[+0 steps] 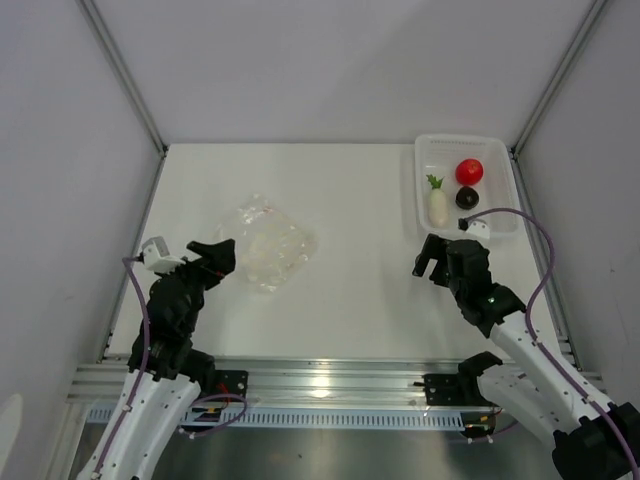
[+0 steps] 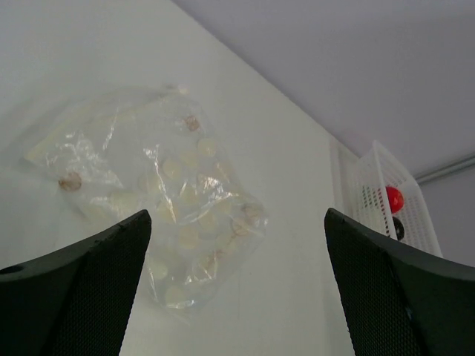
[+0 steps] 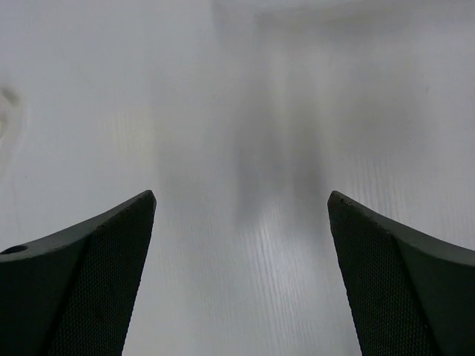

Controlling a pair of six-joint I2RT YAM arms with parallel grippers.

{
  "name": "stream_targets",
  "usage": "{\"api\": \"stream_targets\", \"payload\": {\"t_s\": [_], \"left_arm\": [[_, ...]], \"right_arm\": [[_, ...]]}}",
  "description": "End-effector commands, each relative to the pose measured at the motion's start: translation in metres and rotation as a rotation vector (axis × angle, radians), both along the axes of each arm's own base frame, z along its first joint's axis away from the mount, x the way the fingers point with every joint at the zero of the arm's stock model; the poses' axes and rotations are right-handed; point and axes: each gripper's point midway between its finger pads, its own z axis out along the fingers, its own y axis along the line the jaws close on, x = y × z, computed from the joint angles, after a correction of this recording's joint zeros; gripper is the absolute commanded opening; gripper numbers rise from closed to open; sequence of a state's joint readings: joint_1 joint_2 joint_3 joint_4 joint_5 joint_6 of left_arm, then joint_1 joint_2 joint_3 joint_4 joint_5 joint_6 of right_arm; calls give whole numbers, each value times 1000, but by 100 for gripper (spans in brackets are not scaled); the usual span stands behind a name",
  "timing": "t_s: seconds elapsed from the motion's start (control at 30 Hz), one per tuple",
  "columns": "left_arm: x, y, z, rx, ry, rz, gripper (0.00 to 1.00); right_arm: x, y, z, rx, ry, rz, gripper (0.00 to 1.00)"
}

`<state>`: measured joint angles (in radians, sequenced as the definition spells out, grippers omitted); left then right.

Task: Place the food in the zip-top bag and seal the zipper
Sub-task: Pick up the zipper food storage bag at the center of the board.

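Observation:
The clear crinkly zip-top bag (image 1: 266, 243) (image 2: 156, 200) lies flat on the white table, left of centre. Its zipper is too faint to pick out. My left gripper (image 1: 218, 258) (image 2: 237, 245) stands open just left of the bag, with nothing between its fingers. The food sits in a white basket (image 1: 500, 225) (image 2: 375, 178) at the back right: a red tomato (image 1: 469, 171) (image 2: 394, 199), a white radish with green leaves (image 1: 437, 203) and a dark ball (image 1: 467, 198) (image 2: 399, 227). My right gripper (image 1: 430, 262) (image 3: 241, 222) hangs open and holds nothing, just in front of the basket.
Grey walls close the table (image 1: 360, 290) on the left, back and right. A metal rail (image 1: 320, 380) runs along the near edge by the arm bases. The right wrist view shows mostly bare table surface.

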<state>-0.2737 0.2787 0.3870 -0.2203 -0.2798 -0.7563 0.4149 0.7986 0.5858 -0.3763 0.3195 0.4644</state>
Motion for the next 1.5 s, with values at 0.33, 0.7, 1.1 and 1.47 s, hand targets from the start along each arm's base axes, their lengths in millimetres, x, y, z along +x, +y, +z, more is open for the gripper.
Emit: {"api": "stream_targets", "payload": {"t_s": [0.33,0.7,1.1,1.47], "left_arm": [[-26,3,-6,-6,247,8,99],[-68,67,2,33,329,326,100],[-74,68,1,-3,339,341,99],[-69,67,-3,11,402,356,99]], "right_arm": [[9,257,3,9,116,632,99],[8,414,-15,-7,33,923,99],[29,457,-78,-243,60,948,88],[26,458,-100,-226,115,1050,43]]}}
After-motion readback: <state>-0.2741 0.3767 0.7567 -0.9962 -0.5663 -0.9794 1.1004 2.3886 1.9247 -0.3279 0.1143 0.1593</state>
